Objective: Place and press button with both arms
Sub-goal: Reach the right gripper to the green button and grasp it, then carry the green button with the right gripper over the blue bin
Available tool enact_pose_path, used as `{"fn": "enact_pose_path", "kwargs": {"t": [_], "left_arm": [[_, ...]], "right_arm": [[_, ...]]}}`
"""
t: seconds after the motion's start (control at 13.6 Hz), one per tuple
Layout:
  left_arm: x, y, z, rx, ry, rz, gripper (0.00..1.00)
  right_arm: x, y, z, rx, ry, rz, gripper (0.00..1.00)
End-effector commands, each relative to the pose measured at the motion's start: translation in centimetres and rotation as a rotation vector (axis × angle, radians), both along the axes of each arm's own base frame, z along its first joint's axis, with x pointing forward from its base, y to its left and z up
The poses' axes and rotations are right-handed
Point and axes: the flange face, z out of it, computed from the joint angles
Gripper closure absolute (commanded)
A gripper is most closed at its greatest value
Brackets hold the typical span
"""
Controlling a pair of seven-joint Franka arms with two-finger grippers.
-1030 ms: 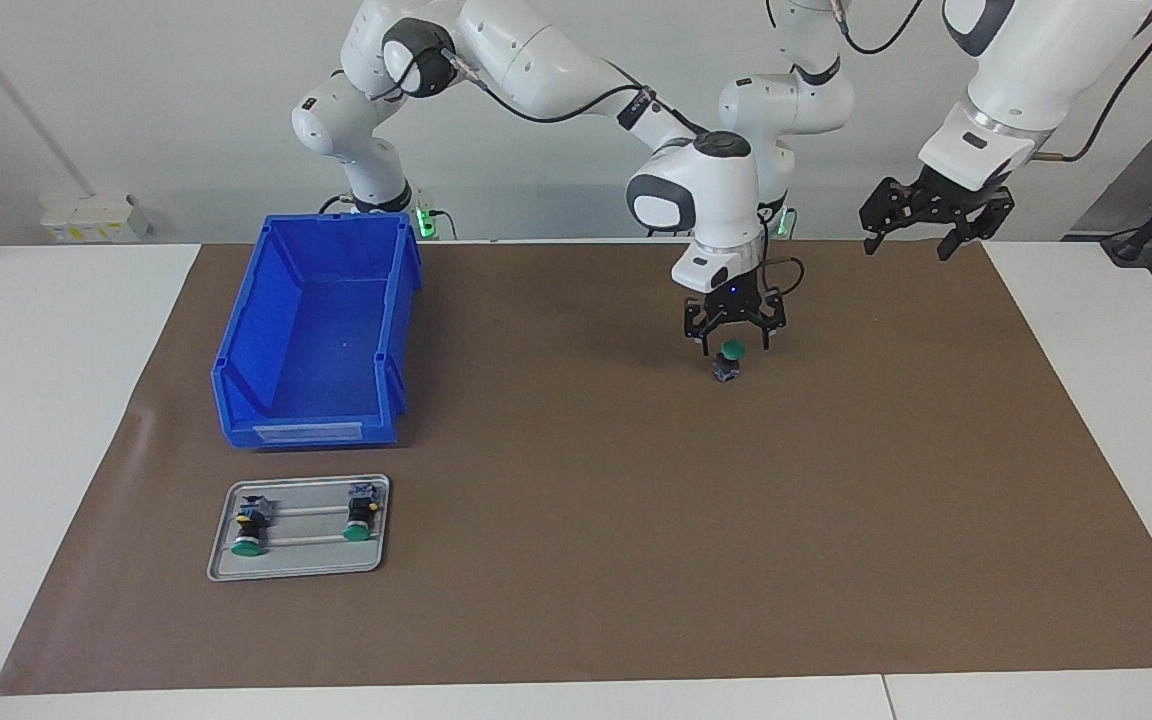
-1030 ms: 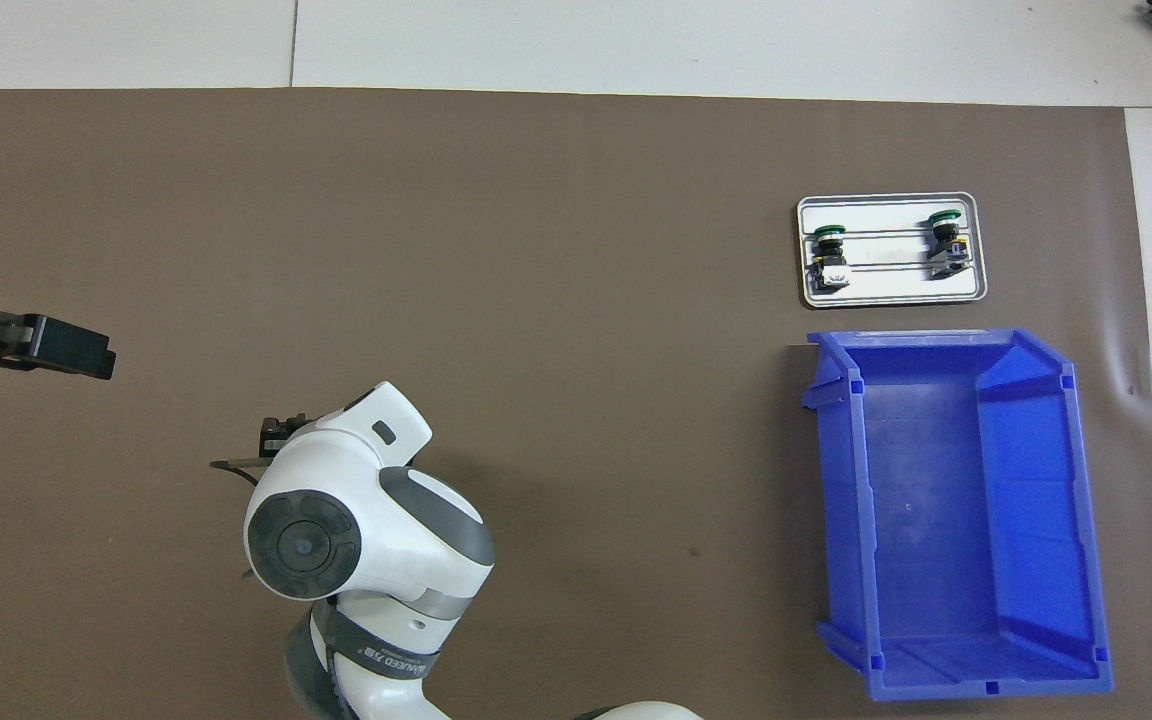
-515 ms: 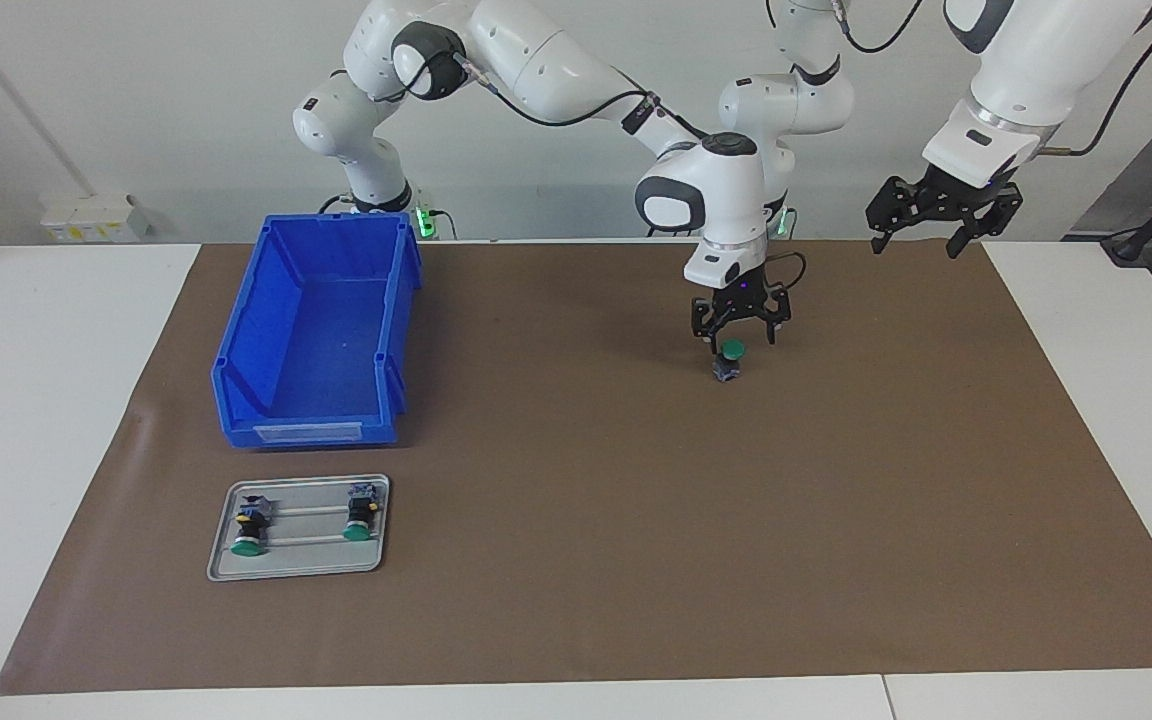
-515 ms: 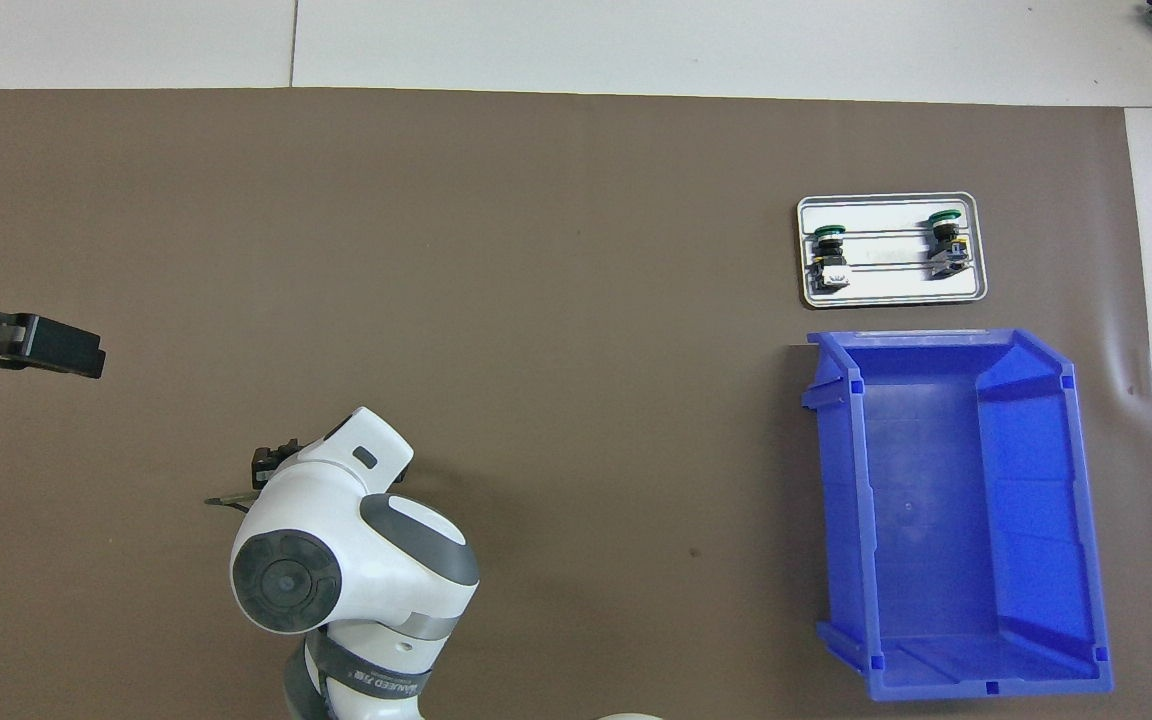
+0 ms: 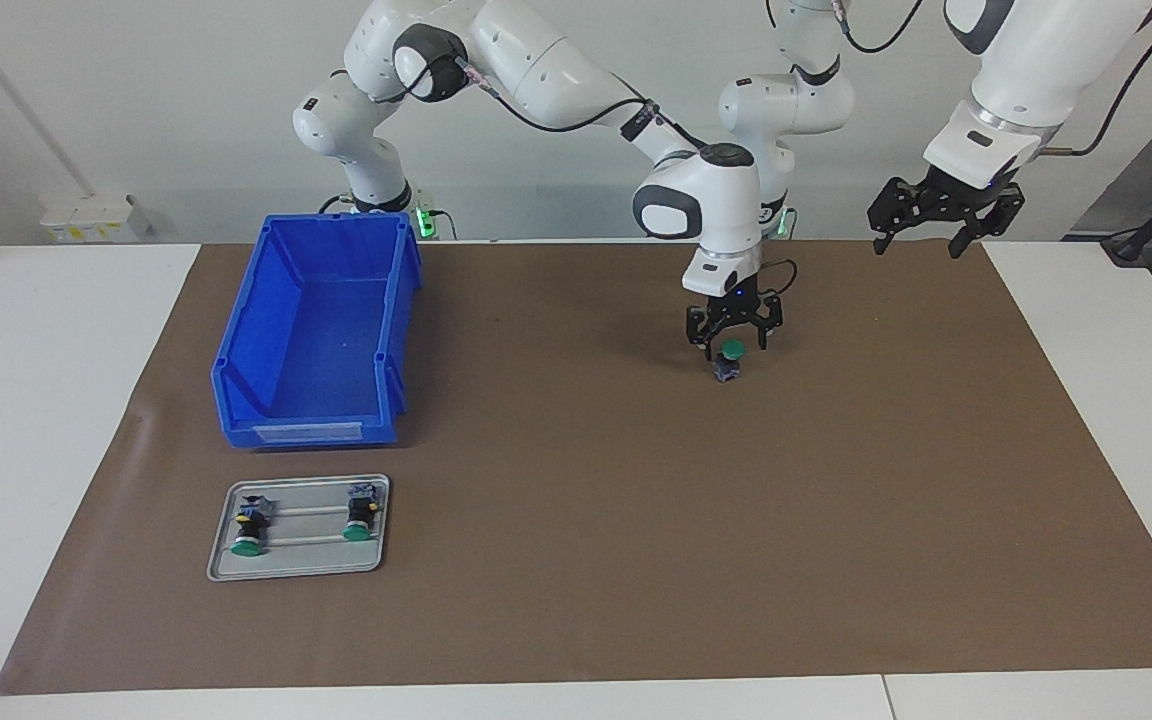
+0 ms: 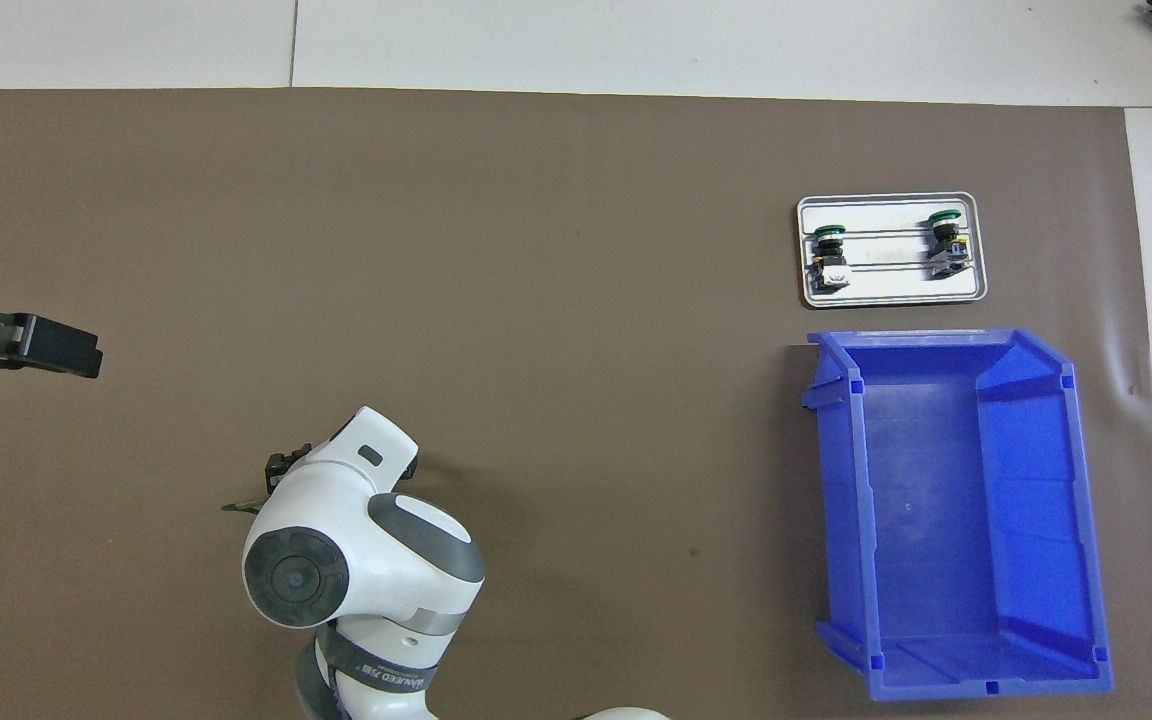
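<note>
Compared with a second ago, the right arm's wrist sits lower and a little more toward the robots, while the button [image 5: 729, 360] stands at the same spot on the brown mat [image 5: 576, 560]. The left gripper [image 5: 939, 226] has kept its height and hangs over the mat's edge at the left arm's end of the surface, waiting, its fingers spread apart and empty.

The right gripper [image 5: 733, 338] hovers directly over the button with its fingers spread wide and nothing held between them; its fingertips flank the green cap at about cap height, and whether they touch it cannot be told.

The button stands upright on the mat, long axis vertical, green cap up and grey block down on the mat. It is toward the left arm's end of the surface, well apart from the blue bin [image 5: 316, 335].

The facing view shows the button, both grippers and the arms' full reach. In the overhead view the right arm's wrist [image 6: 356, 540] covers the button entirely, and only a sliver of the right gripper shows beside it; the left gripper [image 6: 41, 347] shows at the edge of that view.

A metal tray [image 5: 298, 568] lies farther from the robots than the bin, just beside it. Two similar buttons [image 5: 249, 530] lie on it on their sides, caps pointing away from the robots.
</note>
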Motion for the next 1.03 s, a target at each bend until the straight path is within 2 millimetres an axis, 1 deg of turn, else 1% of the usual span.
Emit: {"fn": "enact_pose_path", "kwargs": {"t": [0.0, 0.07, 0.15, 0.22, 0.29, 0.52, 0.66, 0.81, 0.88, 0.96], "left_arm": [[-0.4, 0.6, 0.0, 0.018, -0.003, 0.014, 0.00], [-0.3, 0.6, 0.0, 0.018, -0.004, 0.014, 0.00], [-0.4, 0.6, 0.0, 0.018, -0.003, 0.014, 0.00], [-0.4, 0.6, 0.0, 0.018, -0.003, 0.014, 0.00], [-0.3, 0.6, 0.0, 0.018, -0.004, 0.014, 0.00], [-0.4, 0.6, 0.0, 0.018, -0.003, 0.014, 0.00], [-0.4, 0.6, 0.0, 0.018, -0.003, 0.014, 0.00], [-0.3, 0.6, 0.0, 0.018, -0.004, 0.014, 0.00], [-0.4, 0.6, 0.0, 0.018, -0.003, 0.014, 0.00], [-0.4, 0.6, 0.0, 0.018, -0.003, 0.014, 0.00]], "right_arm": [[-0.1, -0.2, -0.3, -0.004, -0.024, 0.027, 0.32], [0.0, -0.2, -0.3, -0.009, -0.030, 0.030, 0.44], [-0.1, -0.2, -0.3, -0.014, -0.030, 0.032, 0.59], [-0.1, -0.3, -0.3, -0.020, -0.029, 0.033, 0.86], [-0.2, -0.2, -0.2, -0.026, -0.033, 0.037, 1.00], [-0.2, -0.1, 0.1, -0.052, -0.035, 0.027, 1.00], [0.9, -1.0, 1.5, -0.057, -0.060, 0.012, 1.00], [4.0, -3.7, 5.3, -0.067, -0.140, -0.023, 1.00], [5.4, -5.4, 7.5, -0.061, -0.160, -0.038, 1.00], [7.3, -8.0, 10.0, -0.056, -0.171, -0.065, 1.00]]}}
